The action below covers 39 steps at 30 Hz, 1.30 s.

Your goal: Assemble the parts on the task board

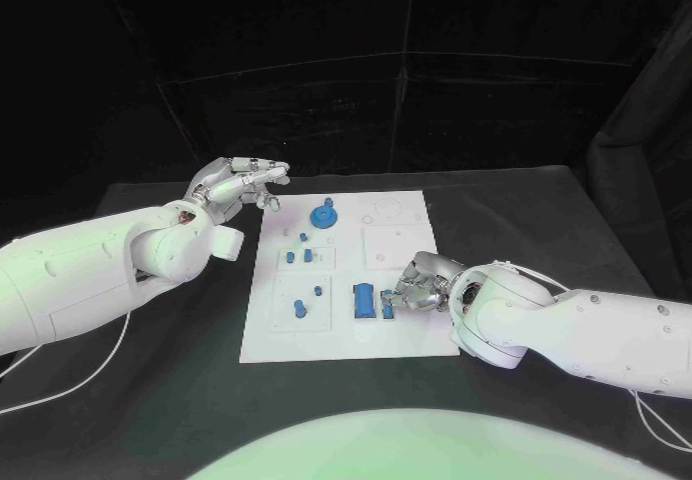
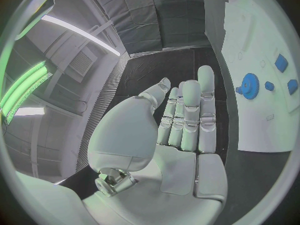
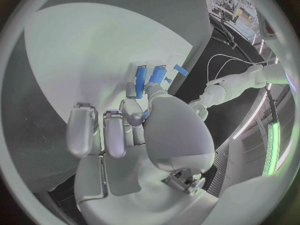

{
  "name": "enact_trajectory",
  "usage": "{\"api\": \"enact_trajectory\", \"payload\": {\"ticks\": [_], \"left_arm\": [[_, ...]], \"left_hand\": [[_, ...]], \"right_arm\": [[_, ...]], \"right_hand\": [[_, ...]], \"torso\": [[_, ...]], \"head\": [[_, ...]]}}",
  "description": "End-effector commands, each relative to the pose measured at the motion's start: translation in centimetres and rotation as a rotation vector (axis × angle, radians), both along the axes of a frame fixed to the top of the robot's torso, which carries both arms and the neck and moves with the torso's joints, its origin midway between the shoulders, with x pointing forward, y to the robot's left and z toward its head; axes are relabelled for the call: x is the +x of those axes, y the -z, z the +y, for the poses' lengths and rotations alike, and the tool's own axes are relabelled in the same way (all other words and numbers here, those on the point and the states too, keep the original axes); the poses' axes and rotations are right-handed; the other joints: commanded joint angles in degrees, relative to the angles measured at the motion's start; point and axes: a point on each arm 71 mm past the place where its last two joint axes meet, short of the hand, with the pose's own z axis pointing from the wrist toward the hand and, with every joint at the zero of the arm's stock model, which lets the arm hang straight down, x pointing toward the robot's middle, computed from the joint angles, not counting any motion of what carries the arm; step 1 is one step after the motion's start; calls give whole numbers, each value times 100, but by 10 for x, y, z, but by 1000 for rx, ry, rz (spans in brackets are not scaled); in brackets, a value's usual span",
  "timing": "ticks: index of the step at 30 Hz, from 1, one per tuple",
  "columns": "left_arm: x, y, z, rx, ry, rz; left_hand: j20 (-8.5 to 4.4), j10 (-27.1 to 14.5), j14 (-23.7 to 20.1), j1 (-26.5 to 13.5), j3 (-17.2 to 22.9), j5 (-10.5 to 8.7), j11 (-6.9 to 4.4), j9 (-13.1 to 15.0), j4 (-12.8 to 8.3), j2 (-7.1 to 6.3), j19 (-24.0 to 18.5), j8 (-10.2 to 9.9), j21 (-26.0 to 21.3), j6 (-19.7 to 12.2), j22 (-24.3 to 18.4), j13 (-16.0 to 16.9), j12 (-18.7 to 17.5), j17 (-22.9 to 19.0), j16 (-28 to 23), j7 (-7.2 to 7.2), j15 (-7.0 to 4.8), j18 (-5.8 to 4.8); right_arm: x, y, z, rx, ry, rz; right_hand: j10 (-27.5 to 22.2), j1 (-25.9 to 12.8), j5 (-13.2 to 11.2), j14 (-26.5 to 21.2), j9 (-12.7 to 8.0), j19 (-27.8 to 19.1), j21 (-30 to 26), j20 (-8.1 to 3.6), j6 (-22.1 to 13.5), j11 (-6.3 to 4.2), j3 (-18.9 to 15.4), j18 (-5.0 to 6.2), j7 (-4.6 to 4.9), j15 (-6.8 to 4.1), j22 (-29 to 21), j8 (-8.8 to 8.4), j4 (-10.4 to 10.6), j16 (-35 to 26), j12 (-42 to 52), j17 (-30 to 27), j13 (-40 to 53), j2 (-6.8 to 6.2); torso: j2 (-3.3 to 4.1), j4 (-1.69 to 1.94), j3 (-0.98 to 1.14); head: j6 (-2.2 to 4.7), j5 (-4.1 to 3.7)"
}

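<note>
The white task board lies in the middle of the black table. On it sit a blue gear, several small blue pegs and a wide blue block. My right hand hovers above the board's near right part. Its thumb and a finger are closed above a slim blue part that lies beside the block. My left hand hovers off the board's far left corner, fingers stretched out, holding nothing.
Empty recesses mark the board's right half. White cables trail over the table by both arms. Black table surrounds the board on all sides.
</note>
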Motion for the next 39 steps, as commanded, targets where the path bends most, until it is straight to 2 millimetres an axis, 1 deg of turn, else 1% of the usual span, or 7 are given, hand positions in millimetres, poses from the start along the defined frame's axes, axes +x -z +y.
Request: {"api": "enact_trajectory", "payload": {"ticks": [1,12,22,30,33,36,39], "left_arm": [[0,-2,-1,-11,12,-1],[0,-1,-1,-11,16,2],[0,-1,-1,-10,15,3],[0,-1,0,-9,11,1],[1,-1,2,-14,4,0],[3,-1,4,-37,-13,7],[5,0,5,-54,-27,14]], "left_hand": [[15,-39,-43,41,-28,-10,-2,3,6,-5,29,34,-26,23,-5,5,29,-5,-11,-15,-4,76],[15,-47,-50,32,-40,-10,2,2,10,-10,30,33,-31,16,-9,4,30,-18,-14,-10,-1,75],[15,-47,-50,32,-40,-10,2,2,10,-10,30,33,-31,16,-9,4,30,-18,-14,-10,-1,75],[16,-48,-50,30,-42,-10,3,1,11,-10,30,33,-32,15,-10,3,30,-18,-13,-9,-1,75],[17,-54,-65,14,-61,-10,7,0,18,-18,29,33,-39,9,-15,3,33,-48,-25,-6,3,73],[29,-72,-223,-10,-113,-11,7,-1,28,-31,-56,44,-130,6,-66,-2,41,-197,-178,-17,14,70],[65,-148,-541,-40,-179,10,39,-5,50,-30,-322,49,-397,-9,-219,-38,-21,-411,-597,-3,55,60]], "right_arm": [[-2,1,3,-25,-32,19],[0,3,4,-38,-41,22],[2,0,1,-29,-29,-24],[4,-9,-11,133,-21,-88],[12,-17,-18,255,-26,-126],[29,-29,-27,432,-7,-157],[44,-35,-33,560,7,-153]], "right_hand": [[25,-46,-39,385,5,36,19,-24,44,-20,-28,-59,4,-48,6,20,-16,24,10,313,-6,-9],[21,-14,-61,383,11,37,20,-31,44,-27,-39,-60,0,-55,10,21,-40,19,-2,306,-14,-8],[32,-265,-1370,380,56,29,4,-26,33,-6,-402,-59,17,-41,-2,14,6,4,9,293,11,29],[-116,-331,-1658,352,-3,-28,-73,20,-357,93,-713,-40,139,29,-118,-189,1,-78,-224,169,-164,-73],[-530,-142,-1645,234,-66,-305,-467,97,-606,187,-805,82,243,114,-751,-296,-62,-395,-953,-296,-765,-31],[-1465,541,-1545,-295,-101,-1328,-2023,187,-822,288,-709,469,349,202,-2942,-320,-361,-1687,-2349,-1908,-1898,153],[-1866,944,-1534,-954,-144,-1909,-3005,276,-972,385,-591,597,453,298,-3988,-364,-521,-3127,-2963,-3406,-2384,298]], "torso": [[2,-12,1],[1,-4,4],[0,-12,3],[-32,-10,3],[-70,-18,-12],[-130,-29,-37],[-213,-39,-60]], "head": [[-6,5],[-29,20],[-24,20],[40,17],[124,-7],[205,-38],[269,-62]]}}
